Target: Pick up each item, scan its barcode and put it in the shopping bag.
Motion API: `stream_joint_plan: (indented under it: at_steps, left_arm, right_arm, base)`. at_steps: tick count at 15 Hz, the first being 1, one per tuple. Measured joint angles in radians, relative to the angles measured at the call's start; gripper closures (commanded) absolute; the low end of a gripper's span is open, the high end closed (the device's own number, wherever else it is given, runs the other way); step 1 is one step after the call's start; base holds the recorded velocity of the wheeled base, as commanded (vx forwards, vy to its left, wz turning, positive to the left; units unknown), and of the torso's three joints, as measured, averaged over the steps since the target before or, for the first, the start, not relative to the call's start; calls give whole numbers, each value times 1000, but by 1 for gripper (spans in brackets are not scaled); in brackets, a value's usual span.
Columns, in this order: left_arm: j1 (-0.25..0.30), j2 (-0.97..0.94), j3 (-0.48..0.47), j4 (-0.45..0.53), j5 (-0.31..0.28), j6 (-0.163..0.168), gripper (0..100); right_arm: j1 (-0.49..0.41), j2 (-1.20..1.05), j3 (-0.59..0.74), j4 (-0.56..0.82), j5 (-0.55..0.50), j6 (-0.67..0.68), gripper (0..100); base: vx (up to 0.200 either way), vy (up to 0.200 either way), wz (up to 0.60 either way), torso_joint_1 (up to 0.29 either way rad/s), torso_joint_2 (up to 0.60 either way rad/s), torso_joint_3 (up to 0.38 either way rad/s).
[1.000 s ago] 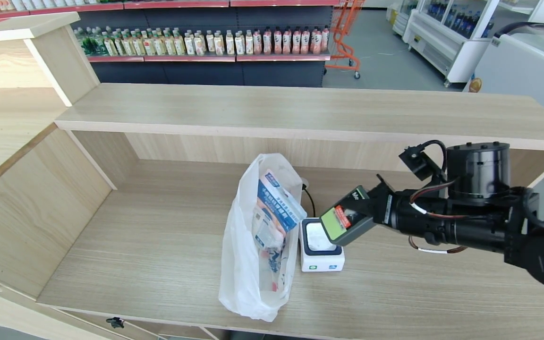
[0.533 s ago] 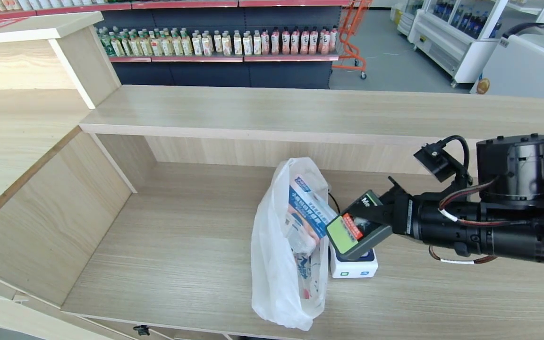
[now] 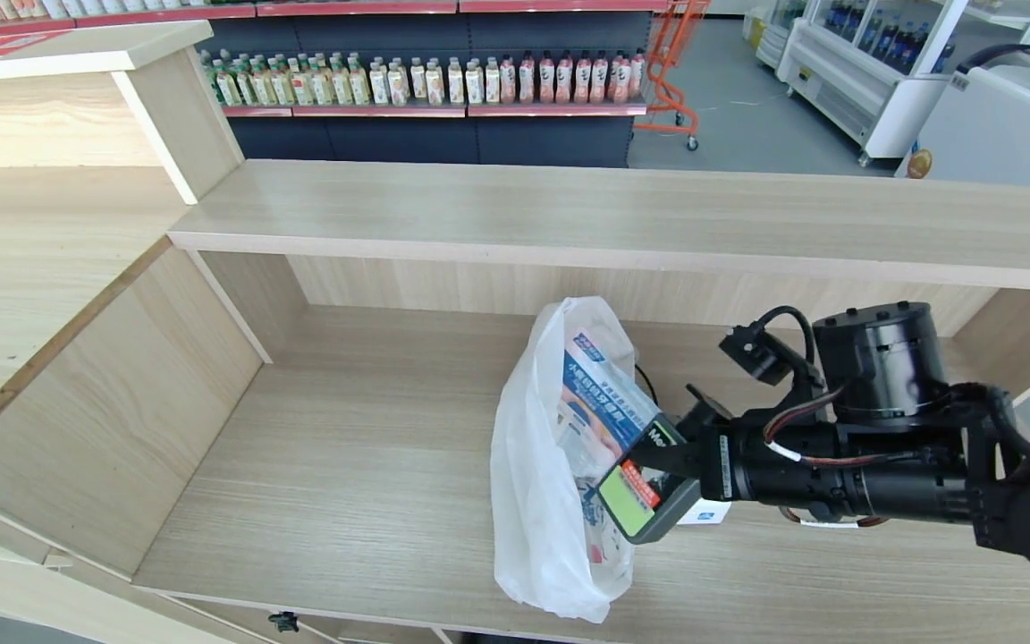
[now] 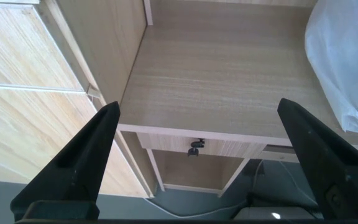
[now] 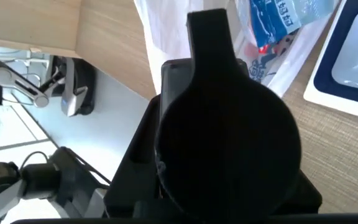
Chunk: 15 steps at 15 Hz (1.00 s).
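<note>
My right gripper (image 3: 669, 465) is shut on a dark grey box (image 3: 643, 498) with a green and red label. The box hangs tilted at the right edge of the white shopping bag (image 3: 540, 483), against its open mouth. A blue and white packet (image 3: 600, 404) and other items stand inside the bag. Behind the box, a corner of the white barcode scanner (image 3: 710, 512) peeks out; its blue-rimmed top (image 5: 353, 65) lies beside the bag (image 5: 160, 37) in the right wrist view. My left gripper (image 4: 197, 143) is open, off the counter's front edge, with the bag's side (image 4: 347, 68) nearby.
The wooden counter (image 3: 345, 483) has a raised back shelf (image 3: 569, 210) and a side wall (image 3: 104, 394) on the left. A black cable (image 3: 647, 383) runs behind the bag. A small drawer key (image 4: 195, 148) sits under the front edge.
The head camera has shifted. My right gripper has carried the box down and left, from over the scanner to the bag's open mouth.
</note>
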Motion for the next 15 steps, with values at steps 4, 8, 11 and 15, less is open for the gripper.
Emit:
stream_joint_plan:
  at_steps: [4,8,11,15]
  left_arm:
    - [0,0,0,0,0,0,0]
    - [1,0,0,0,0,0,0]
    - [0,0,0,0,0,0,0]
    - [0,0,0,0,0,0,0]
  right_arm:
    - [19,111,18,-51,-42,-193,100]
    - [34,241,13,-227,-50,-314,100]
    - [51,326,-32,-236,-52,-399,100]
    - [59,411,-111,-294,-76,-468,100]
  base:
    - [0,0,0,0,0,0]
    - [0,0,0,0,0,0]
    - [0,0,0,0,0,0]
    - [0,0,0,0,0,0]
